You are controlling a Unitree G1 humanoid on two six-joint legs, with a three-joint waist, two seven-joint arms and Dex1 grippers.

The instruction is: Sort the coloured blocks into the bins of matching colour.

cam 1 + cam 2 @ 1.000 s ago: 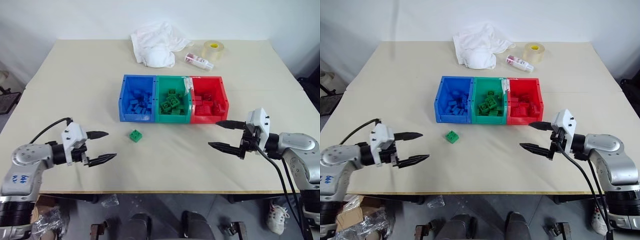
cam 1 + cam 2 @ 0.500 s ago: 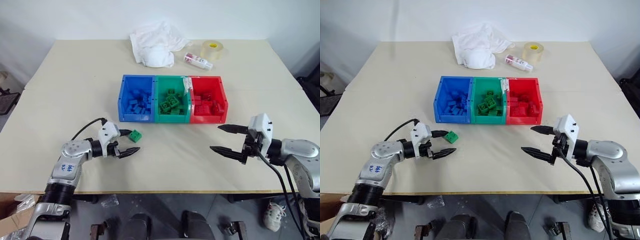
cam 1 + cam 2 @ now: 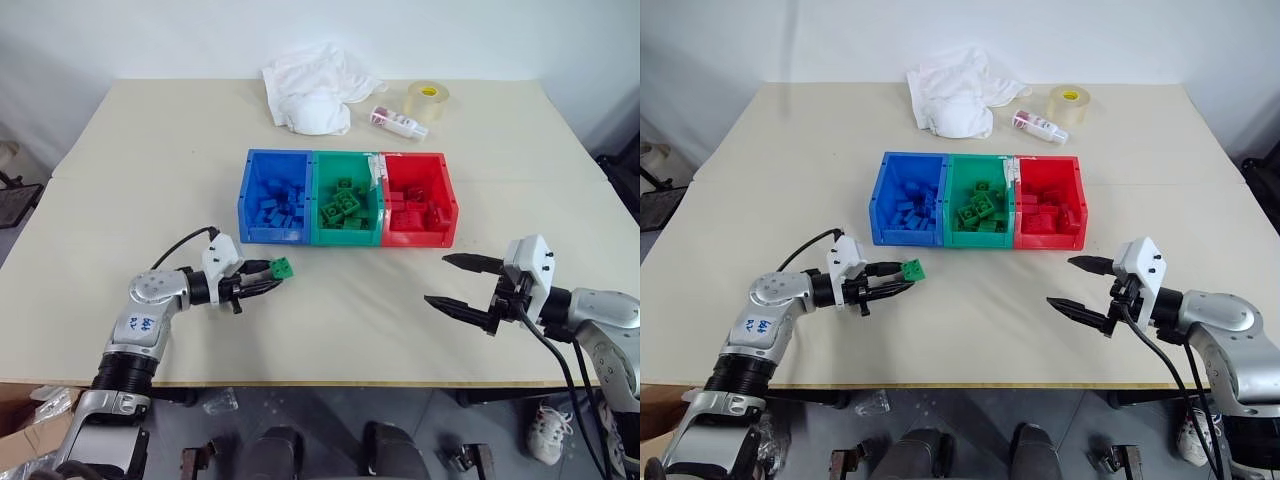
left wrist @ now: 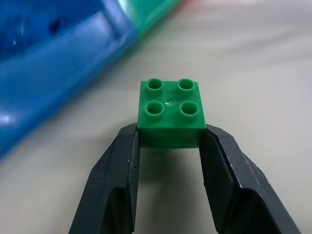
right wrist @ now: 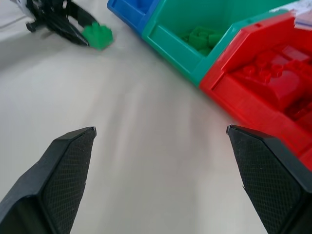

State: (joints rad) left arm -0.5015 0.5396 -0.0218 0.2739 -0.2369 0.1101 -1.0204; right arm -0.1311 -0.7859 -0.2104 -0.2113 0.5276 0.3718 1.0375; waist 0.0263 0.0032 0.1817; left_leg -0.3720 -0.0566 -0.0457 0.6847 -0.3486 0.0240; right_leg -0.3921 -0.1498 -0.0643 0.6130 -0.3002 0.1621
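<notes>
My left gripper (image 3: 268, 279) is shut on a small green studded block (image 3: 282, 268), held just in front of the blue bin (image 3: 275, 196); the left wrist view shows the green block (image 4: 170, 113) pinched between both black fingers. The green bin (image 3: 345, 225) and the red bin (image 3: 418, 198) join the blue one in a row, each holding several blocks of its own colour. My right gripper (image 3: 458, 282) stands open over the bare table, in front of and right of the red bin, with nothing between its fingers.
At the table's far side lie a crumpled white cloth (image 3: 314, 84), a small bottle (image 3: 398, 122) and a roll of clear tape (image 3: 427, 97). The beige table (image 3: 350, 310) is bare between the two grippers, with its front edge close below them.
My left gripper moved right to the green block and shut on it, and the block has shifted slightly toward the bins. The right gripper has barely moved.
</notes>
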